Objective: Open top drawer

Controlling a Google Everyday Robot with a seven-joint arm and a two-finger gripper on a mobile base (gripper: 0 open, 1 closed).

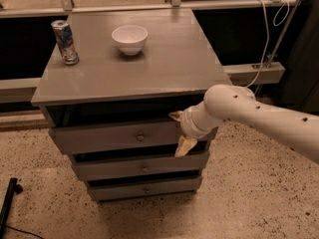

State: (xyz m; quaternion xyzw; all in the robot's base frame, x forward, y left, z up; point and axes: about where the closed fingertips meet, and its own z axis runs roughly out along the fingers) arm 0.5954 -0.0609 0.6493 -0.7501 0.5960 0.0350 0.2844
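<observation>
Where the frame begins at lower left, a black rod-like object [7,205] lies on the speckled floor [45,198]; what it is cannot be told. At upper left, a drink can [65,42] stands upright near the middle of the left edge of the grey cabinet top [164,68]. A white bowl [129,38] sits upright to the right of the can, well apart from it, toward the rear centre of the same surface.

Below the cabinet top, at centre frame, the top drawer [109,138] presents its grey front with a small round knob [140,137] at mid-width. A dark gap runs between the front's upper edge and the cabinet top. Two shallower drawers follow beneath: the middle drawer [119,169] and the bottom drawer [124,190], each with its own small knob.

Right of centre, the gripper [180,131] is at the right end of the top drawer's front, well right of the knob. Its two tan fingers [184,146] are spread apart, one at the front's upper edge and one at its lower edge. Whether either finger touches the wood cannot be told. The white arm [259,116] extends from the gripper to the right edge of the frame. At upper right, a pale cable [262,39] hangs down behind the cabinet.
</observation>
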